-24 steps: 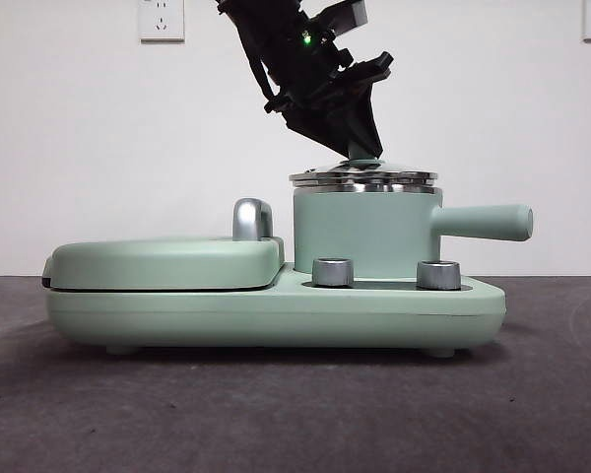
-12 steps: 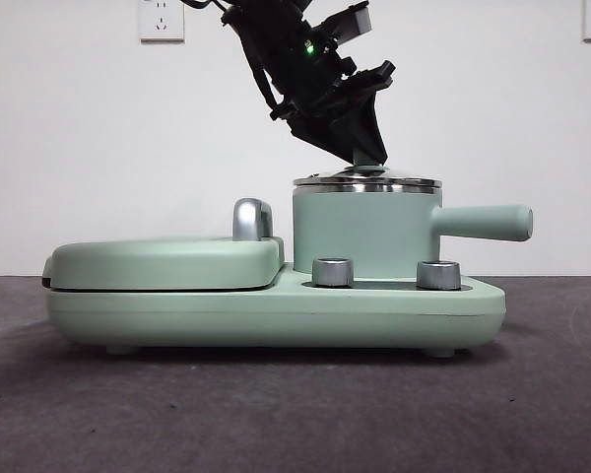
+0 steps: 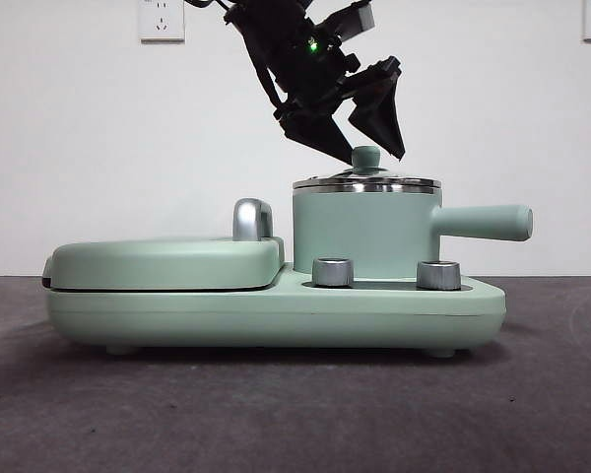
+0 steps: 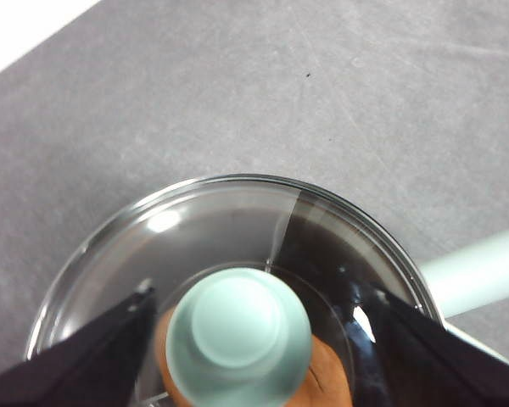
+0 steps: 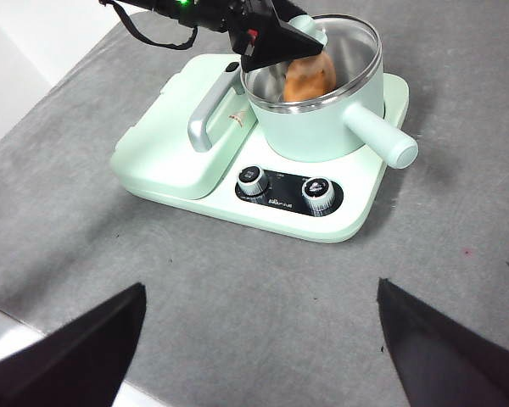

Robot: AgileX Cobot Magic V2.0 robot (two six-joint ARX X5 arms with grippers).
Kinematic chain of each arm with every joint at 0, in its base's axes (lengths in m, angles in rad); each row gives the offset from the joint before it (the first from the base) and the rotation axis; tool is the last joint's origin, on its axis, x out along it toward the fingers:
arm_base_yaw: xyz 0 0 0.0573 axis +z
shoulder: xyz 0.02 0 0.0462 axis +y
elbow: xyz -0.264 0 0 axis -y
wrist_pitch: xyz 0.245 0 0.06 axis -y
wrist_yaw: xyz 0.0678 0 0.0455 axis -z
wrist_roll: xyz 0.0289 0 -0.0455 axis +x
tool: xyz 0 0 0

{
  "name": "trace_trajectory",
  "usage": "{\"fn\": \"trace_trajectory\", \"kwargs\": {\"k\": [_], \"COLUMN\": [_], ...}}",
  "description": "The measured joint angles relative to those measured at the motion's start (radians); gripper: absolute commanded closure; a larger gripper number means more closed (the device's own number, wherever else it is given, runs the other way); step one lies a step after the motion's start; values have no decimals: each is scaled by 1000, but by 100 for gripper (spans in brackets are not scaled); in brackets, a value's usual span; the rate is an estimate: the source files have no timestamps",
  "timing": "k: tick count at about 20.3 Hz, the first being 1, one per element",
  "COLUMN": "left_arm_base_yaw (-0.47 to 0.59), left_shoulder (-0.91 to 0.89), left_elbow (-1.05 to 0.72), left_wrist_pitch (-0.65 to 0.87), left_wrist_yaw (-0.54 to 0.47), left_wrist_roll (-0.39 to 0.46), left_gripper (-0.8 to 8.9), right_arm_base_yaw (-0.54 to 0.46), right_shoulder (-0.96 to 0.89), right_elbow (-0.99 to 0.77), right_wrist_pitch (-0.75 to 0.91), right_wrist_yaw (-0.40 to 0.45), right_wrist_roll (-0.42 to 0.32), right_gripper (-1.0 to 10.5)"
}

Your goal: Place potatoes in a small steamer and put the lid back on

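The small steamer [image 3: 364, 232] stands on the right of its mint-green base, handle [image 3: 485, 222] pointing right. The lid [image 3: 366, 183] lies flat on its rim. My left gripper [image 3: 372, 150] is open, its jaws on either side of the lid's knob [image 3: 365, 156] and apart from it. The left wrist view shows the knob [image 4: 237, 335] between the spread jaws and the orange-brown potato [image 4: 325, 379] under the glass [image 4: 212, 220]. The right wrist view shows the potato [image 5: 307, 78] inside the steamer [image 5: 310, 123]. My right gripper [image 5: 259, 356] is open and empty, high above the table in front.
The flat hinged griddle plate [image 3: 163, 261] with a steel handle [image 3: 252, 219] takes up the left of the base [image 3: 276, 315]. Two steel dials [image 3: 333, 272] [image 3: 438, 274] sit on the base in front of the steamer. Grey table [image 5: 237, 288] all around.
The lid went down flat onto the steamer's rim. My left gripper then let go of the knob and its jaws spread apart.
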Motion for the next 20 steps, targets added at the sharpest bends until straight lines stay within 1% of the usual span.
{"fn": "trace_trajectory", "kwargs": {"k": [2, 5, 8, 10, 14, 16, 20], "left_arm_base_yaw": [0, 0, 0, 0, 0, 0, 0], "left_shoulder": [-1, -43, -167, -257, -380, -445, -589], "left_elbow": [0, 0, 0, 3, 4, -11, -100], "left_wrist_pitch": [-9, -100, -259, -408, -668, -714, -708], "left_wrist_yaw": [0, 0, 0, 0, 26, 26, 27], "left_wrist_roll": [-28, -43, -47, -48, -75, -85, -93], "left_gripper": [394, 395, 395, 396, 408, 408, 408], "right_arm_base_yaw": [0, 0, 0, 0, 0, 0, 0], "right_shoulder": [0, 0, 0, 0, 0, 0, 0], "right_elbow": [0, 0, 0, 0, 0, 0, 0], "right_wrist_pitch": [0, 0, 0, 0, 2, 3, 3], "right_wrist_yaw": [0, 0, 0, -8, -45, -72, -100], "right_wrist_roll": [0, 0, 0, 0, 0, -1, -1], "right_gripper": [513, 513, 513, 513, 513, 513, 513]}}
